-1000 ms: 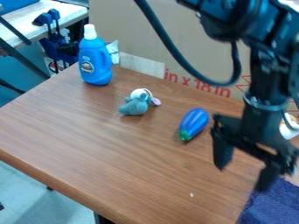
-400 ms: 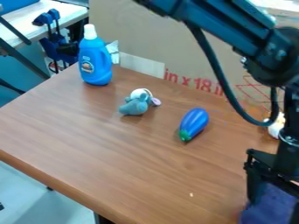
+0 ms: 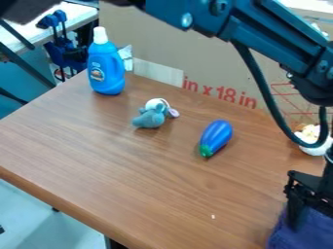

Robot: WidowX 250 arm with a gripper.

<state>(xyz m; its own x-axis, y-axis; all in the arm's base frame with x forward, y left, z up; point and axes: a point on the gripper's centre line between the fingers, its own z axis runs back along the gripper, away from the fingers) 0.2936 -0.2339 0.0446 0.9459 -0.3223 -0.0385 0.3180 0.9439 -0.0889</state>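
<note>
A brown wood-grain table (image 3: 117,160) spreads across the centre, backed at twelve o'clock by a tan cardboard panel (image 3: 175,39) with red print and a pale strip (image 3: 158,73). A lighter worktop (image 3: 79,13) stands toward eleven o'clock; pale bluish floor (image 3: 39,214) lies between seven and eight.

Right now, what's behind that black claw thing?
Some dark blue cloth shows behind the lower part of the black gripper. Whatever the gripper itself covers, or lies beneath the cloth, can't be seen.

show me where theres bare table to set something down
Widest: the table between bottle, plush toy, toy eggplant and near edge, bar a white speck. Smaller: the gap between plush toy and toy eggplant. Crowded: the right side, with gripper, blue cloth and white object.
</note>
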